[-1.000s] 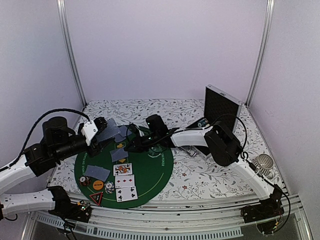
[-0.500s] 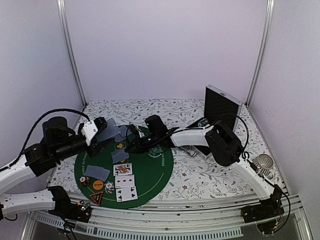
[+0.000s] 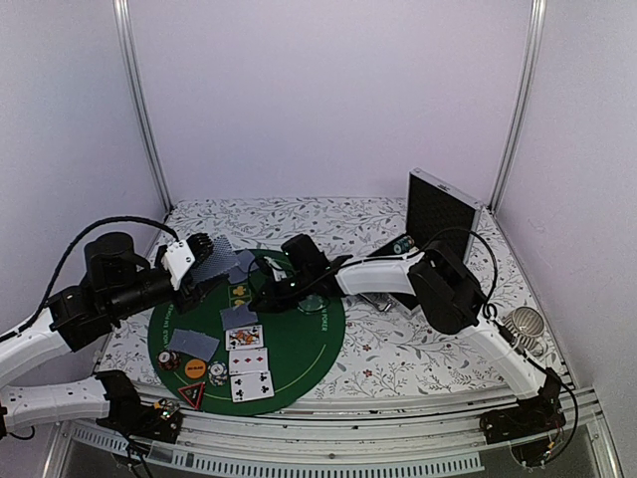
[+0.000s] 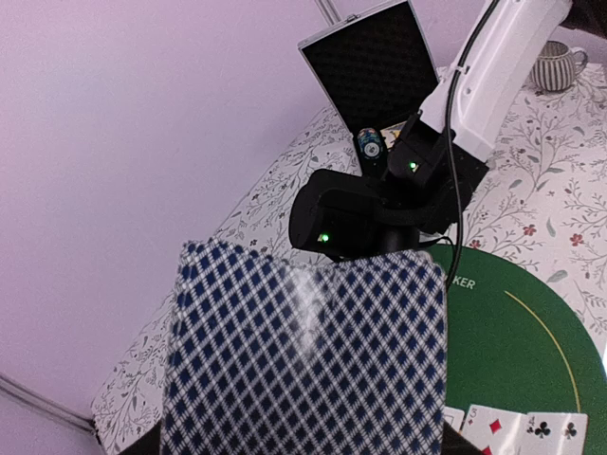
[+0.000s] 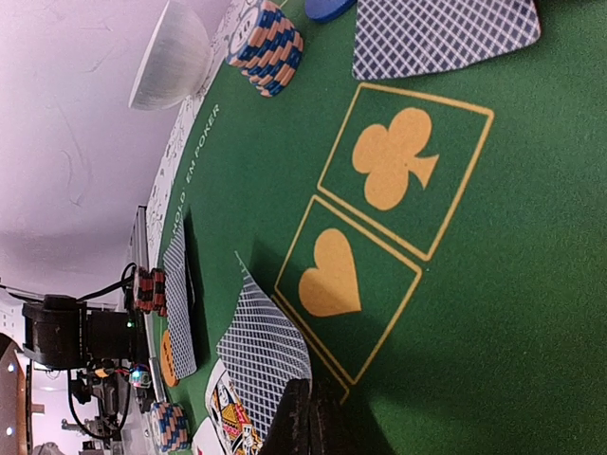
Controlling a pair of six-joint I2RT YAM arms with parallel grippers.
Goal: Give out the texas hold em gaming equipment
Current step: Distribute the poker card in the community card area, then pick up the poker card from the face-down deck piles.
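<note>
My left gripper has a deck of blue-checked playing cards, held upright above the left rim of the green round mat. My right gripper reaches over the mat's middle. Its fingers are shut on the edge of one face-down card, which curls up off the felt beside the heart mark. Three face-up cards lie in a column near the front. A face-down card, an orange disc, chip stacks and the red-black triangle token lie front left.
An open black case stands at the back right. A white ribbed cup sits by the right edge. On the mat's far part lie another face-down card and a striped chip stack.
My right gripper has slid a little nearer across the mat, taking the face-down card with it. The left arm and deck have not moved.
</note>
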